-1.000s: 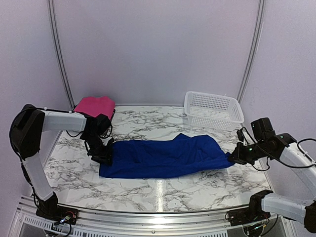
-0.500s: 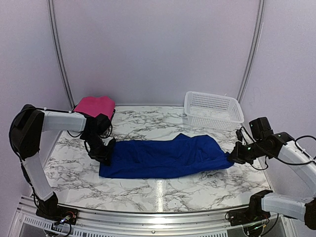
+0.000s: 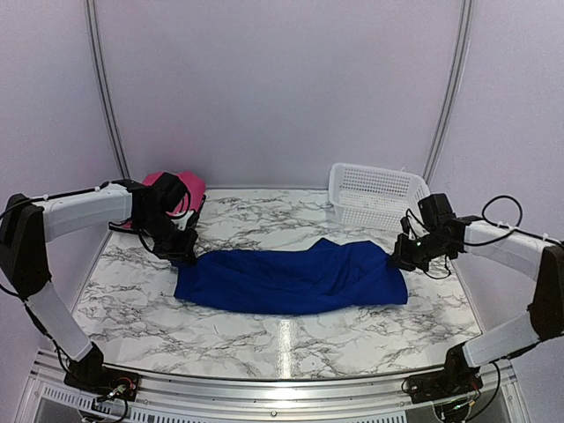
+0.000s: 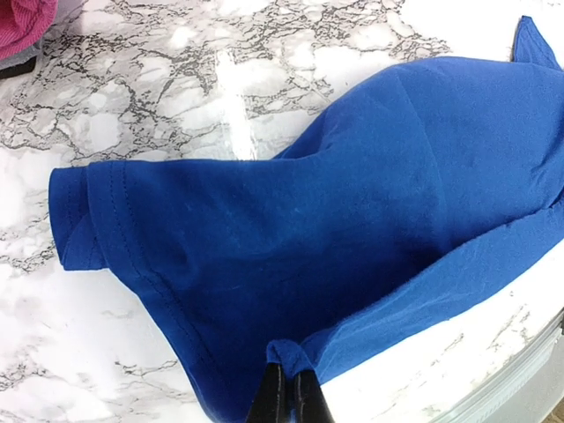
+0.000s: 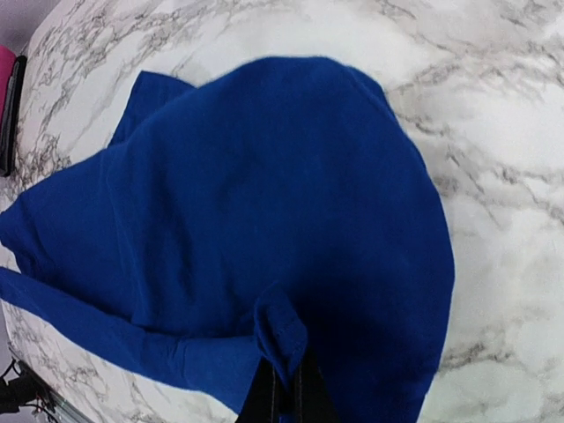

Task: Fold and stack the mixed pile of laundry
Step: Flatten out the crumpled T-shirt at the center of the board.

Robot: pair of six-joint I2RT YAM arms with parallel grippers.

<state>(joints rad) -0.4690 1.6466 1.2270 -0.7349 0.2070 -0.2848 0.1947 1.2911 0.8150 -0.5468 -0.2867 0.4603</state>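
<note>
The royal blue garment (image 3: 295, 278) lies stretched across the middle of the marble table, folded lengthwise. My left gripper (image 3: 188, 256) is shut on its left end; the left wrist view shows a pinch of blue cloth (image 4: 286, 354) between the fingertips (image 4: 287, 397). My right gripper (image 3: 401, 259) is shut on its right end; the right wrist view shows a cloth fold (image 5: 286, 339) pinched in the gripper (image 5: 286, 388). The magenta-pink garment (image 3: 172, 188) lies folded at the back left, partly hidden behind my left arm.
A white mesh basket (image 3: 380, 196) stands at the back right, just behind my right gripper. The pink garment rests on a dark tray edge (image 4: 19, 66) at the back left corner. The table's front edge (image 3: 282, 370) runs along the near side.
Both grippers have moved toward the back of the table, carrying the garment's ends with them. The blue cloth has shifted back and its near edge now curves forward between them.
</note>
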